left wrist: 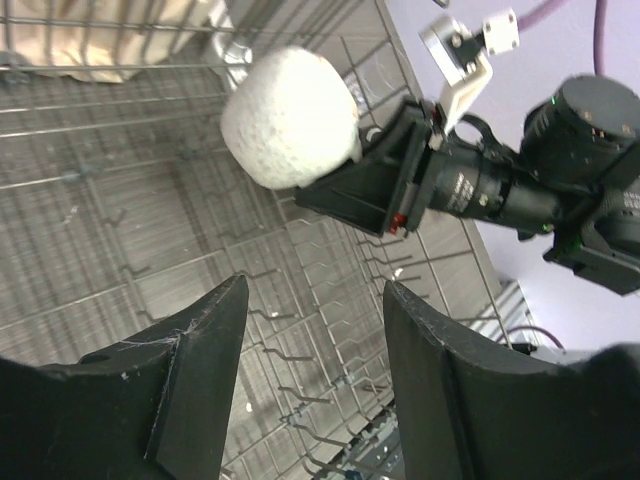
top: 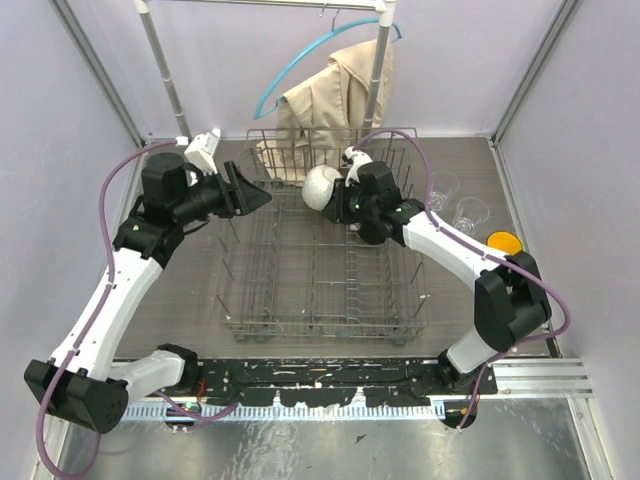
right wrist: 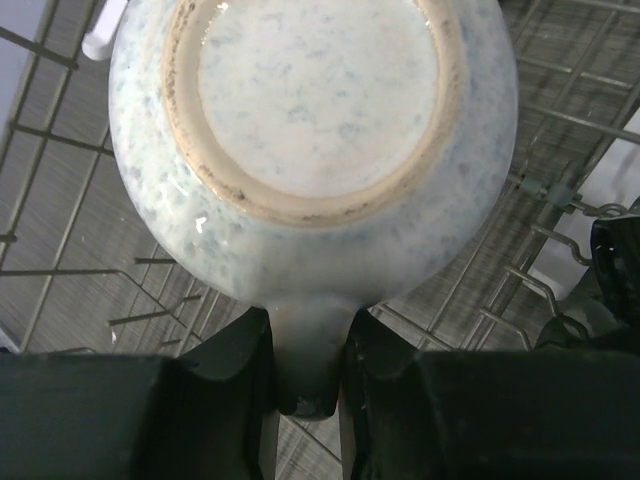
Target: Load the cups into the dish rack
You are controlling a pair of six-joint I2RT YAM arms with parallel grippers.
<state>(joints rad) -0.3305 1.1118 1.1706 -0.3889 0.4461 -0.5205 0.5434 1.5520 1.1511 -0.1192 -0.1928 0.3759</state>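
While the white mug (right wrist: 310,120) hung above the dish rack (top: 322,322): we judged the step in hand to be the setting-down of a cup, and we saw a black one resting in the rack.
Right hand (right wrist: 305,375): its jaws were pinched on the mug's handle, with the mug's base turned towards the wrist camera.
Left hand (left wrist: 315,300): its jaws stood apart and empty over the rack's left side, facing the mug.
Waiting cups: two glass tumblers (top: 440,188) and a yellow mug (top: 503,243) stood on the tabletop (top: 180,300), right of the rack.
Next move: in our view it called for lowering the mug between tines, then releasing it.
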